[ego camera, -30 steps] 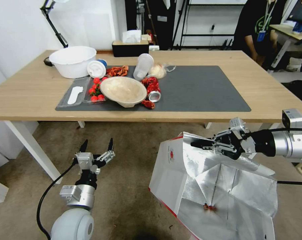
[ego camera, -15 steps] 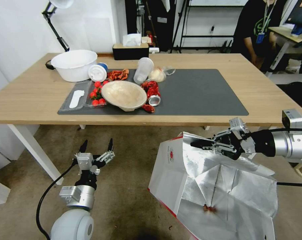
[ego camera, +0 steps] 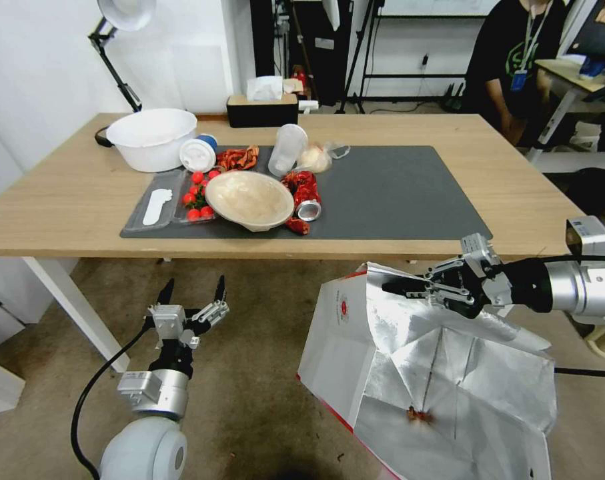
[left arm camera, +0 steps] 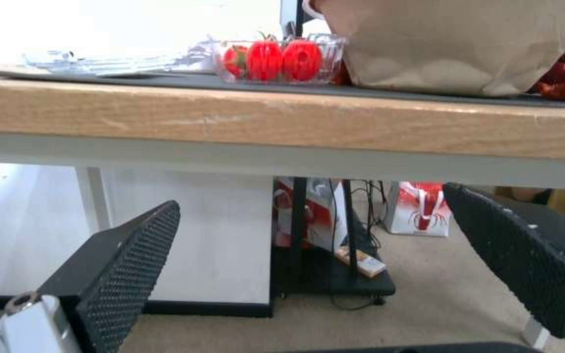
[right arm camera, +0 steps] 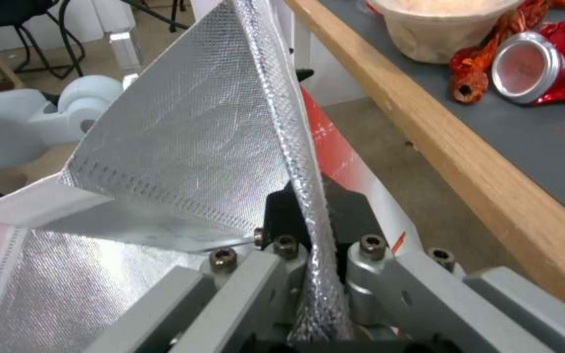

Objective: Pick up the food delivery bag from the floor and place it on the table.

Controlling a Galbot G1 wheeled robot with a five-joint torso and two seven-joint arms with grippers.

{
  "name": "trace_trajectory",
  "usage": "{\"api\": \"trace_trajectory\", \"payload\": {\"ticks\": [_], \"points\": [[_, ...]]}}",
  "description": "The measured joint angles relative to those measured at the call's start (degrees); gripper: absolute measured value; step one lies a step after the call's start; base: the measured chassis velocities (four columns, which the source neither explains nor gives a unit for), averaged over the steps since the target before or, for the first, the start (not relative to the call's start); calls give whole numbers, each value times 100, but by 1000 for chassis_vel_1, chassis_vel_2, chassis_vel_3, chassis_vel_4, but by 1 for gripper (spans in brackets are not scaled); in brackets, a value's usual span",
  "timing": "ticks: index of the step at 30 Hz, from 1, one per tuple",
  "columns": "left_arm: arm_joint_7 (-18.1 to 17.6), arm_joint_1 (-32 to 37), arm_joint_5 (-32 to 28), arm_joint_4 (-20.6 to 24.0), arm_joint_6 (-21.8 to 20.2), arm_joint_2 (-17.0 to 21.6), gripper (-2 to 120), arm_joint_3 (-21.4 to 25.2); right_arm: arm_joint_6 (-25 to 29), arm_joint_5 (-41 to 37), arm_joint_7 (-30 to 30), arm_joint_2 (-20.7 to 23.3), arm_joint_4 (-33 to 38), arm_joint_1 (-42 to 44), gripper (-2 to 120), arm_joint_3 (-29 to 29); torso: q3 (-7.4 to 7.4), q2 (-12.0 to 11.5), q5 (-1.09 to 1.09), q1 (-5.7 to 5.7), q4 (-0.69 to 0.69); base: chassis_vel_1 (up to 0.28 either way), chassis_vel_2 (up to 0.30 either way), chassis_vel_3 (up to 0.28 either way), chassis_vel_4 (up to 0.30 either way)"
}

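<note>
The food delivery bag (ego camera: 415, 373), white with a red logo and silver foil inside, leans open toward me in front of the table (ego camera: 69, 207). My right gripper (ego camera: 399, 288) is shut on the bag's top rim. In the right wrist view the foil rim (right arm camera: 295, 147) runs pinched between the jaws of the right gripper (right arm camera: 312, 208), just below the table's wooden edge (right arm camera: 466, 162). My left gripper (ego camera: 191, 293) hangs open and holding nothing over the floor, below the tabletop edge (left arm camera: 282, 122). Its fingers (left arm camera: 119, 264) stand wide apart. The bag's bottom is out of view.
The left half of the dark mat (ego camera: 402, 193) holds a beige bowl (ego camera: 249, 199), a tomato tray (ego camera: 194, 197), a can (ego camera: 309, 211), red wrappers and cups. A white basin (ego camera: 152, 137), tissue box (ego camera: 261, 110) and lamp (ego camera: 119, 40) stand behind. The mat's right half is bare.
The table and room have slid down in the head view, so the camera has moved. Both grippers and the held bag keep their places in the picture.
</note>
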State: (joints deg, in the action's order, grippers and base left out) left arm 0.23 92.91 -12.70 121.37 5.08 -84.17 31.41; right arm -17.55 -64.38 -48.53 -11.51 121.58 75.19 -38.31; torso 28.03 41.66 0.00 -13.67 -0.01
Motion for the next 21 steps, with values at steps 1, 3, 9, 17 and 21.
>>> {"api": "trace_trajectory", "payload": {"ticks": [1,3,9,17,21], "points": [[0,0,0,0,0,0,100,0,0,0,0,0,0,0,0,0,0,0,0,0,0,0,0,0,0],[0,-3,0,-6,0,0,100,-1,3,0,1,-1,-9,-1,0,0,45,74,0,-28,1,0,0,0,0],[-1,-4,0,-12,0,-3,100,-2,7,2,1,-4,-19,-3,0,0,110,191,0,-80,0,0,0,0,0],[-2,-14,-2,-19,-6,-4,100,-4,12,3,1,-9,-34,-7,0,-4,229,395,0,-167,0,0,0,0,0],[-3,-14,-3,-21,-7,-7,100,-6,15,3,1,-4,-37,-11,0,-8,293,499,0,-207,0,0,0,0,0]]}}
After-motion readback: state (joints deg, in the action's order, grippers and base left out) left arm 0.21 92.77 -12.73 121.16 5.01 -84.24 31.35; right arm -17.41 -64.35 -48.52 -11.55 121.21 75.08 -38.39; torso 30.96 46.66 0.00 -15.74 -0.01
